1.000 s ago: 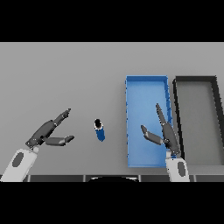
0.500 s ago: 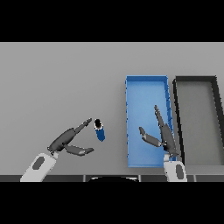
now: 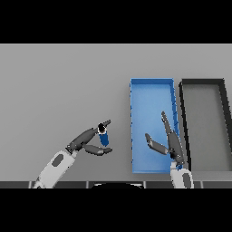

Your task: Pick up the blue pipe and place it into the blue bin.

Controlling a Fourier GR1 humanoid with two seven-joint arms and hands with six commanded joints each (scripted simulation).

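A short blue pipe (image 3: 103, 136) with a dark open end stands on the grey table, left of the blue bin (image 3: 152, 88). My left hand (image 3: 86, 141) reaches it from the lower left, open, its fingers passing behind the pipe and the thumb lying below it. Whether they touch the pipe I cannot tell. My right hand (image 3: 171, 142) hovers over the near right part of the blue bin, open with straight fingers pointing away from me and nothing in it.
A dark grey bin (image 3: 202, 84) stands right beside the blue one, at the table's right edge. Grey table surface (image 3: 63, 86) stretches to the left and back.
My left hand has swept right from the table's lower left and now brackets the pipe. The pipe and bins have not shifted. The right hand has hardly moved.
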